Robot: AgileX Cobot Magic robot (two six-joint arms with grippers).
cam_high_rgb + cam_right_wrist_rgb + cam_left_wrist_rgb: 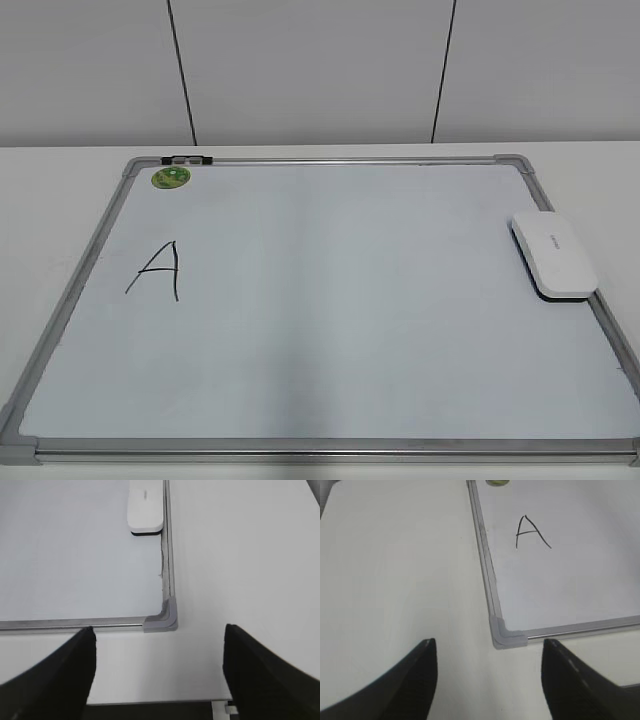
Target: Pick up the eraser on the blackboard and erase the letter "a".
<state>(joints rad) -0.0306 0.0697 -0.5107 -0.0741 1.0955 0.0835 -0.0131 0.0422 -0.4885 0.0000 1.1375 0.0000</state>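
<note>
The blackboard point(350, 300) is a white board in a silver-grey frame, lying flat on the table. The white eraser point(553, 255) lies on its right edge, dark felt down, and also shows in the right wrist view point(145, 507). A large angular capital "A" point(158, 270) is written at the board's left and shows in the left wrist view point(530, 532). No small cursive "a" shows in any view. My left gripper point(489, 641) is open and empty over the table by the board's near left corner. My right gripper point(159, 627) is open and empty by the near right corner. Neither gripper shows in the exterior view.
A round green sticker point(171, 178) and a black clip point(187, 159) sit at the board's far left corner. The white table point(60, 170) surrounds the board, and its front edge point(150, 700) lies just below my right gripper. A pale panelled wall stands behind.
</note>
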